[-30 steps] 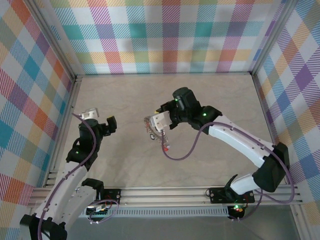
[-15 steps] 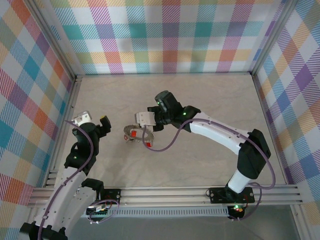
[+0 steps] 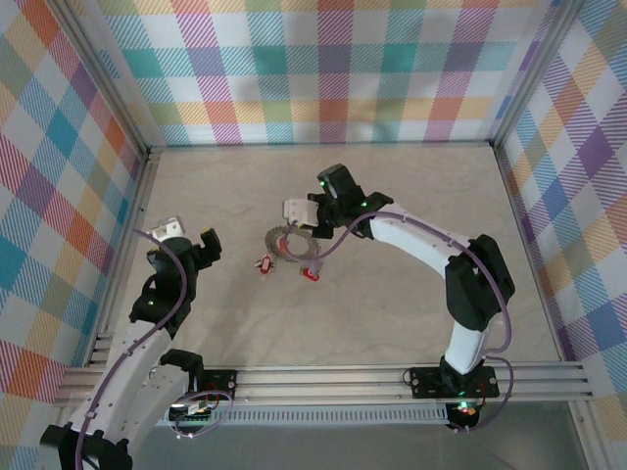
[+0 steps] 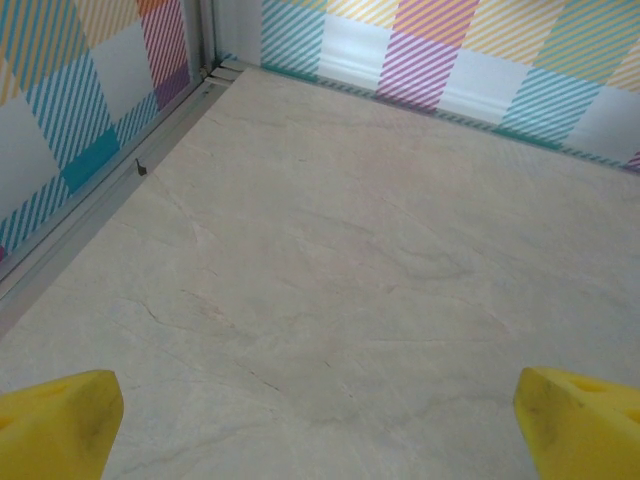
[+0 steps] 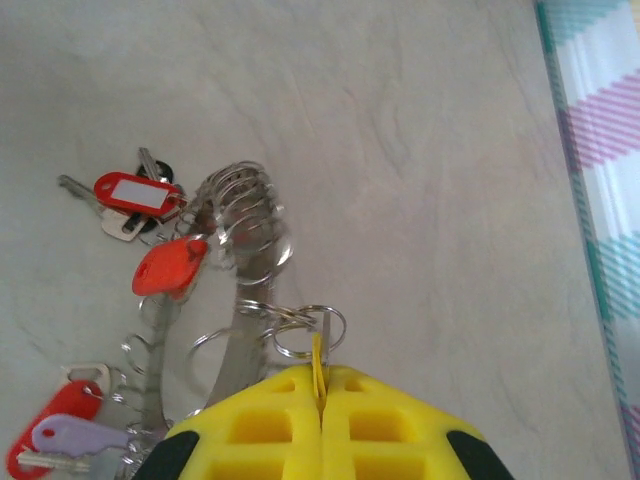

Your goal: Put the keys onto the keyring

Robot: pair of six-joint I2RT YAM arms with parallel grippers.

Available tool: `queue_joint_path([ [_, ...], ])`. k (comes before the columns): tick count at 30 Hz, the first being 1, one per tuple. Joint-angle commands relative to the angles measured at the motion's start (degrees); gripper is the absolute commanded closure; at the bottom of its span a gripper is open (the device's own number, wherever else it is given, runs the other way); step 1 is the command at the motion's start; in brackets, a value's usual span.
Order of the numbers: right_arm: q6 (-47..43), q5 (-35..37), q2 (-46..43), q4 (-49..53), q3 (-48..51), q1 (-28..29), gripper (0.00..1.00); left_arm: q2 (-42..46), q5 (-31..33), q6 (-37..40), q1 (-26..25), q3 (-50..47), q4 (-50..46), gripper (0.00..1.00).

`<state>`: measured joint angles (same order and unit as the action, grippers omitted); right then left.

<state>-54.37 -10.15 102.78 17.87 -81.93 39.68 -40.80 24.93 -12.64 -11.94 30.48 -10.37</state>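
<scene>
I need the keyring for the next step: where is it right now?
In the top view the keyring is near mid-table, at the tip of the shut right tool, with red-tagged keys beside it on the near side.

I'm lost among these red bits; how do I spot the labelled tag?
On the marble-look table, follow the coiled keyring away from the yellow right claw. The labelled tag lies left of its far end: the only red one with a white window.
</scene>
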Motion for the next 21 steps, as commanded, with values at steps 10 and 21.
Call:
queue_joint_path([
  [10, 2.72, 0.50, 5.73, -0.72, -0.35, -9.79, 1.00, -4.02, -3.50, 0.60, 0.76, 1.04, 3.12, 0.00],
  [21, 1.71, 4.81, 7.33, 1.20, 8.89, -16.61, 0.94, -13.69, -12.26, 8.16, 0.65, 4.65, 6.49, 0.00],
])
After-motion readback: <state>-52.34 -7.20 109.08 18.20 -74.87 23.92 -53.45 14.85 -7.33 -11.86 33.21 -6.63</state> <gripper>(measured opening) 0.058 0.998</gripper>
